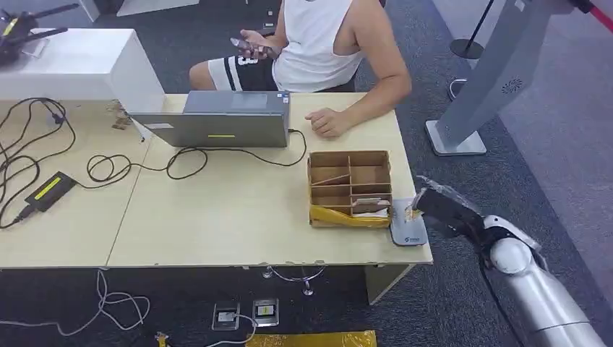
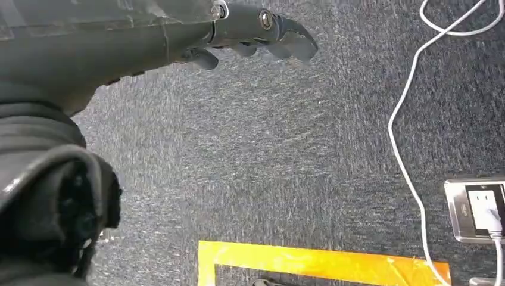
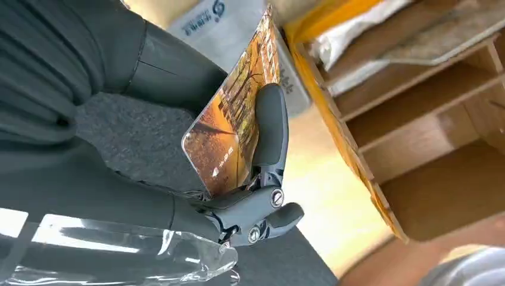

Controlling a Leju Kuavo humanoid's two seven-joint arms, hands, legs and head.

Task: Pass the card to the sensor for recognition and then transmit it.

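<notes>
Sensor pad point(image 1: 408, 230) right of divided box point(image 1: 350, 186), laptop point(image 1: 220, 119) behind, card point(image 3: 235, 113) apparently over pad.

Orange-brown pictured card point(image 3: 235, 113), grey sensor point(image 1: 408, 230), brown box point(image 1: 350, 186)

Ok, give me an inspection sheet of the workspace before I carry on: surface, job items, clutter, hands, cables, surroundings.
Surface: light wooden table, two tops butted together.
Job's things: card held in the right hand; grey sensor pad flat at the table's near right corner, beside the cardboard divider box.
Clutter: open laptop, black power brick.
Hands: right hand holds the card over the sensor pad; left hand hangs over the carpet, holding nothing.
Cables: black leads looped across the table; white cable on the floor.
Surroundings: seated person across the table, hand resting on it; grey kiosk stand.
</notes>
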